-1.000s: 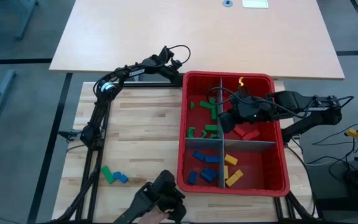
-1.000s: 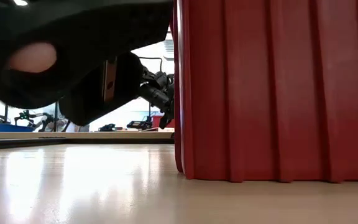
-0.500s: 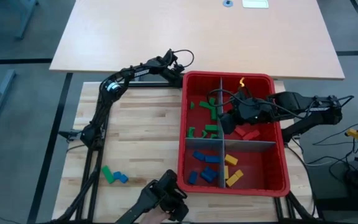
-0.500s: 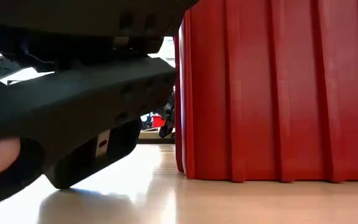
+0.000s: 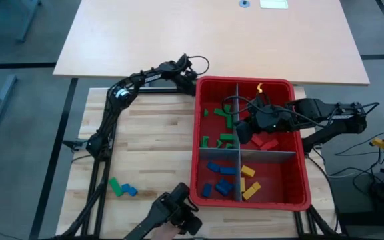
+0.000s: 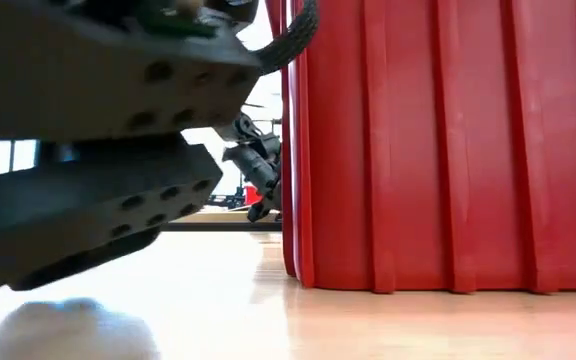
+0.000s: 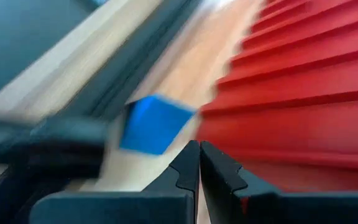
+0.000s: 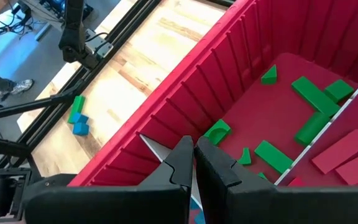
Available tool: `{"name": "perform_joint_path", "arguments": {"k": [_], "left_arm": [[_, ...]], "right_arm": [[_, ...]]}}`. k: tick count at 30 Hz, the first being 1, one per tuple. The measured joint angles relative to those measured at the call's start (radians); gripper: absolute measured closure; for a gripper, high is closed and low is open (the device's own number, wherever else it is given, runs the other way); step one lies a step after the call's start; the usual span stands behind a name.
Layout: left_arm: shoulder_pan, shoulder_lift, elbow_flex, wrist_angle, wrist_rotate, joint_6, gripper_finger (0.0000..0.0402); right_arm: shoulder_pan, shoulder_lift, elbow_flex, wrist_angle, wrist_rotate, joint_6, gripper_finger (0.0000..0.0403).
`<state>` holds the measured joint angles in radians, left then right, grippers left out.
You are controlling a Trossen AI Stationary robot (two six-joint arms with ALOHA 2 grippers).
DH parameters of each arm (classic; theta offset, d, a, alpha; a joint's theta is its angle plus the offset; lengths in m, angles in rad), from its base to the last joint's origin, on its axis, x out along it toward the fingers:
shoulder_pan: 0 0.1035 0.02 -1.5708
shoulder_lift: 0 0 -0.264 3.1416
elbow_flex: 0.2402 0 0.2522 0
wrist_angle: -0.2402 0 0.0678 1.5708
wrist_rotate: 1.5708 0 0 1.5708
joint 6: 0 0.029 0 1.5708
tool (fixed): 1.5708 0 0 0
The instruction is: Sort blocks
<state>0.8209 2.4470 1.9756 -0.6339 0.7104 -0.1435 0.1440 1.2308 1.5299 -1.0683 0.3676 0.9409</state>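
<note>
**Left gripper nears bin corner**

Blocks [image 5: 227,115] lie colour-sorted in the bin [image 5: 301,200]; three strays [image 5: 117,186] wait on the table. Left gripper [image 7: 199,145], clenched empty, has crept binward. Right gripper [image 8: 194,147], closed empty, stays inside. Sorting is unfinished.

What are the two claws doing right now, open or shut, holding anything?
Left gripper: shut, empty, beside the red bin.
Right gripper: shut, empty, over the green blocks in the bin.
</note>
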Motion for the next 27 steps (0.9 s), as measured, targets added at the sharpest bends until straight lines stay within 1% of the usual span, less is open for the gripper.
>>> {"name": "perform_joint_path", "arguments": {"k": [2, 6, 8, 11, 14, 18, 21, 27], "left_arm": [[-0.003, 0.000, 0.014, -0.068, -0.078, 0.029, 0.0401], [-0.006, 0.002, 0.025, -0.142, -0.179, 0.100, 0.0401], [-0.007, 0.002, 0.025, -0.146, -0.199, 0.166, 0.0401], [-0.018, 0.002, 0.023, -0.143, -0.218, 0.308, 0.0401], [-0.045, -0.005, 0.024, -0.140, -0.262, 0.436, 0.0401], [-0.063, -0.017, 0.007, -0.131, -0.309, 0.566, 0.0401], [-0.070, -0.023, 0.002, -0.122, -0.347, 0.593, 0.0401], [-0.070, -0.033, 0.001, -0.130, -0.379, 0.576, 0.0401]], "right_arm": [[0.000, 0.000, 0.000, 0.000, 0.000, -0.001, 0.0403], [0.007, 0.000, 0.000, 0.000, 0.000, -0.002, 0.0403], [0.009, 0.000, 0.000, 0.000, -0.001, -0.002, 0.0403], [0.019, 0.000, 0.000, 0.000, 0.000, -0.002, 0.0403], [0.026, 0.000, 0.000, 0.000, 0.000, 0.001, 0.0403], [0.029, 0.000, 0.000, 0.000, 0.000, 0.005, 0.0403], [0.029, 0.000, 0.000, -0.005, 0.000, 0.002, 0.0403], [0.028, 0.000, 0.000, -0.068, 0.000, 0.013, 0.0403]]}}
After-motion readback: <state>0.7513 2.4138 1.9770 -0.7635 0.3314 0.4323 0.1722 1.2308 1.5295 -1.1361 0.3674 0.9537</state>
